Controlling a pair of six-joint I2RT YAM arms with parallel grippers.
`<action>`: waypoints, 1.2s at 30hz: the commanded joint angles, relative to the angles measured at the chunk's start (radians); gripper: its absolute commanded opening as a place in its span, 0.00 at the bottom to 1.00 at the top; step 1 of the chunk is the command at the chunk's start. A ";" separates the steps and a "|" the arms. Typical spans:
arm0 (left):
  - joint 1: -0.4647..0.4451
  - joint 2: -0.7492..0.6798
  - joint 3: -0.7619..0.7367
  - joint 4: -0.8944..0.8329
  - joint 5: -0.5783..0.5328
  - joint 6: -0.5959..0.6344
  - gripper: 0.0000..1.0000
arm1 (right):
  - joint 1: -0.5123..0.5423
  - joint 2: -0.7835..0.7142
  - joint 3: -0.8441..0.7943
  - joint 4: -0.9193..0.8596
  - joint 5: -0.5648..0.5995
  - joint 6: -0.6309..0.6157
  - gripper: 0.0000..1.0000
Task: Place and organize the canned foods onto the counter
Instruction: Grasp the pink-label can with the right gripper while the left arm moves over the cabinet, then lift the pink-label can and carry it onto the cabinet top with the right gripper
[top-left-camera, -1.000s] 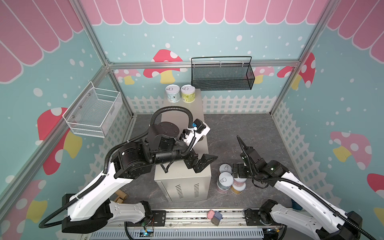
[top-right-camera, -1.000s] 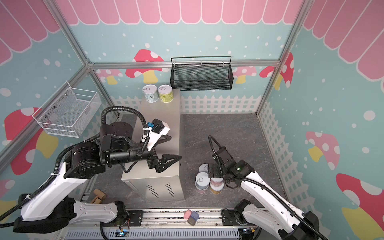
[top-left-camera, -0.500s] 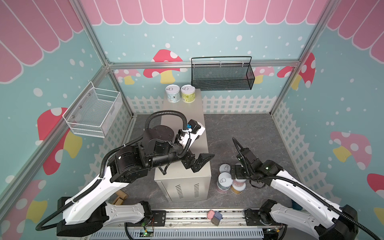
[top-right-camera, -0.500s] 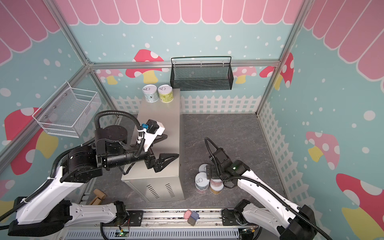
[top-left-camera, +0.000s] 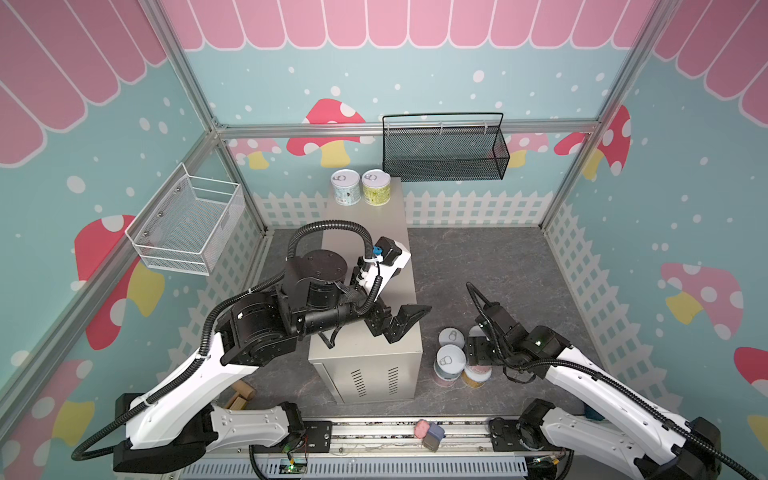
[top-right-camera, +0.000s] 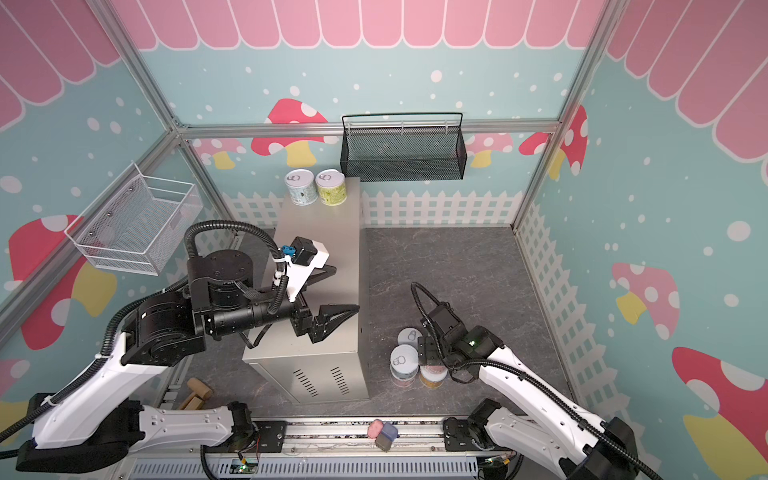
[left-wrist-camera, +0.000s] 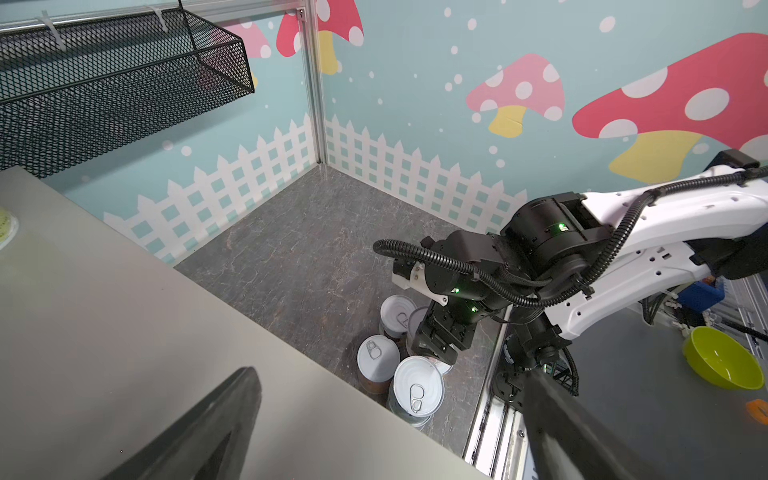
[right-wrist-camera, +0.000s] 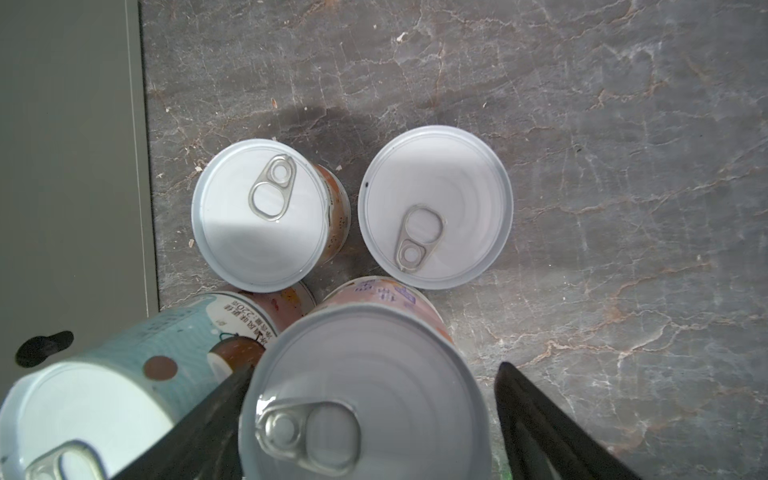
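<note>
Fingers (right-wrist-camera: 536, 424) of the right gripper (right-wrist-camera: 374, 370) straddle the pink can (right-wrist-camera: 365, 415), which stands on top of another can in the cluster on the floor (top-left-camera: 498, 257) just beside the counter (top-left-camera: 365, 224). Over the last second they have narrowed and the arm has sunk a little onto the stack. One finger seems to lie against the can's side. Past the other side a strip of floor shows between finger and can, so the pinch is not yet made.

The blue can (right-wrist-camera: 124, 374) tops a second stack right beside it, and the near finger runs between the two. That can may get nudged as the jaws close. The orange can (right-wrist-camera: 257, 216) and a lone can (right-wrist-camera: 436, 203) stand singly on the floor next to the stacks.

The left gripper (top-left-camera: 409, 322) hangs spread wide and empty over the counter's near end, about where it was a second ago, though its arm has drawn back. A pale can (top-left-camera: 345, 189) and a green can (top-left-camera: 376, 189) stand side by side at the counter's far end. By my reckoning this is the third pick starting, with six cans left below.
</note>
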 joint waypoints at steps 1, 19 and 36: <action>-0.005 0.005 -0.004 0.021 -0.011 0.018 0.99 | 0.010 -0.020 -0.017 -0.033 0.008 0.018 0.87; -0.006 0.021 0.047 -0.027 0.003 0.042 0.99 | 0.016 0.007 0.233 -0.069 0.080 -0.137 0.70; -0.005 -0.052 0.110 -0.271 -0.066 0.028 0.99 | 0.016 0.335 1.104 -0.143 -0.026 -0.549 0.70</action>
